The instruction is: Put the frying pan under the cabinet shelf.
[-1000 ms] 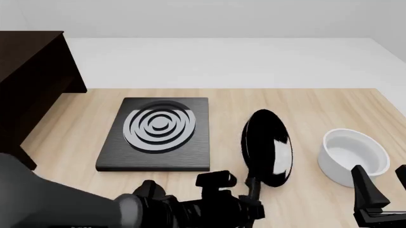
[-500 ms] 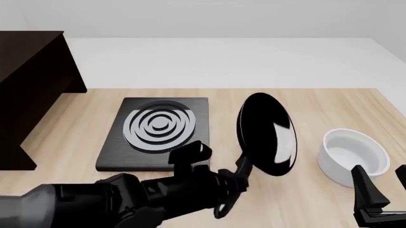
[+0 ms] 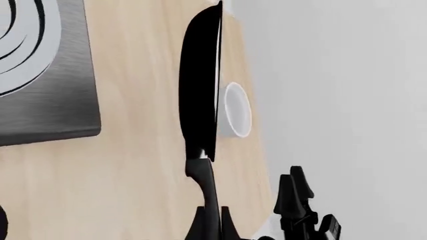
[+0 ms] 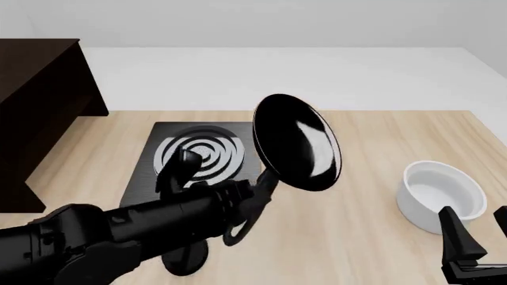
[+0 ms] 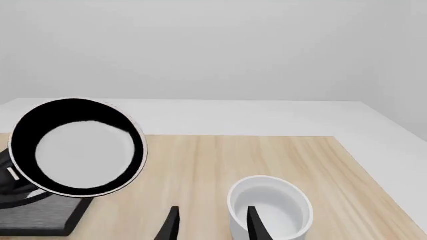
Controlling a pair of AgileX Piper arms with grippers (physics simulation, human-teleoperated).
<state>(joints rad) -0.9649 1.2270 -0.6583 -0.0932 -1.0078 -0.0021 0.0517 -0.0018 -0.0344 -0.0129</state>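
Note:
The frying pan point(image 4: 297, 142) hangs in the air, tipped up on its edge above the right side of the stove plate, its inside partly toward the front camera. My left gripper point(image 4: 252, 199) is shut on its straight black handle point(image 4: 265, 177). In the left wrist view the pan point(image 3: 200, 85) shows edge-on beyond my left gripper point(image 3: 212, 225). Its grey inner bottom faces the right wrist camera, frying pan point(image 5: 77, 147). The dark brown cabinet shelf point(image 4: 40, 101) stands at the far left. My right gripper point(image 4: 478, 228) stands open by the table's front right corner, holding nothing.
A flat black stove plate point(image 4: 198, 160) with grey rings lies at the table's middle left. A white bowl point(image 4: 441, 196) stands at the right, just ahead of my right gripper point(image 5: 212, 225). My left arm point(image 4: 119, 237) crosses the front left of the table.
My left arm has lifted the pan and carried it up and to the left, from beside the stove plate to above its right edge. The right arm has not moved.

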